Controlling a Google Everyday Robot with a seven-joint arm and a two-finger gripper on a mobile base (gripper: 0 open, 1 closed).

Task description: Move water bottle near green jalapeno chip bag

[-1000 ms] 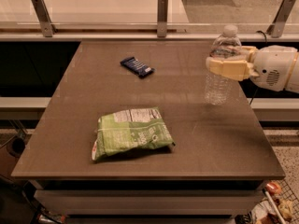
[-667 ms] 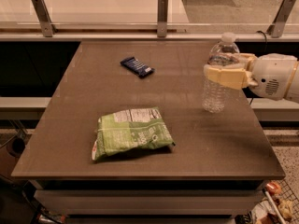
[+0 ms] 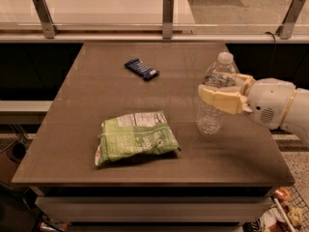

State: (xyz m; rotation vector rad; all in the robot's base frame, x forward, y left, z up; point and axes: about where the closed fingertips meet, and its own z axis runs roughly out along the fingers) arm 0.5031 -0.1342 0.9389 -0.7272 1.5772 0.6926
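Now, with the cream two-finger gripper (image 3: 215, 92) clamped on the tall clear ribbed plastic water bottle (image 3: 210, 117) at the right side of the brown table (image 3: 96, 81), it is better to carry it upright and stop just beside the crinkled light green jalapeno chip bag (image 3: 137, 138).

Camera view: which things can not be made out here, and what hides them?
Middle of the water bottle: covered by the gripper, closed around it over the table's right side.
Bottle's base: resting or lifted, cannot tell.
Print on the green jalapeno chip bag and the dark blue bar: too small.
Arm: cut by the right edge.
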